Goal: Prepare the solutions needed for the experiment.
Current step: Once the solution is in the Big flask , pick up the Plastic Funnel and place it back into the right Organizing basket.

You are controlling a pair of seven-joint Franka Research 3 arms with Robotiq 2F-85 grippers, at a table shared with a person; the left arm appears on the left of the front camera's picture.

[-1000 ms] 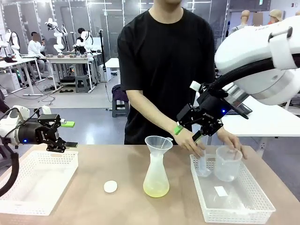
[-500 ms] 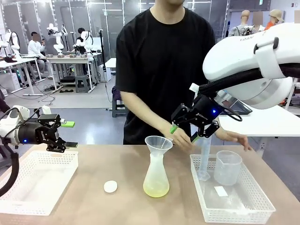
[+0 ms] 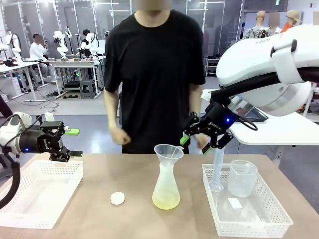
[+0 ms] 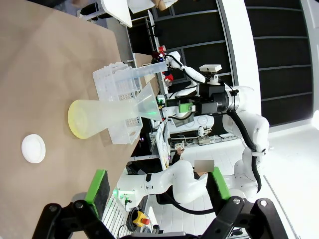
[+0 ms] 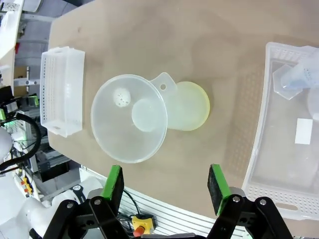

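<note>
Person's hands have pulled back from the tray; both arms' jaws stand spread and empty.

Tan worktable up front. Behind it grey floor, loose cables far left of the worktable. Back-left of it a row of white desks with a dark stool below. Right of it a white table. Glazed back wall has dark frames, light bright and even
</note>
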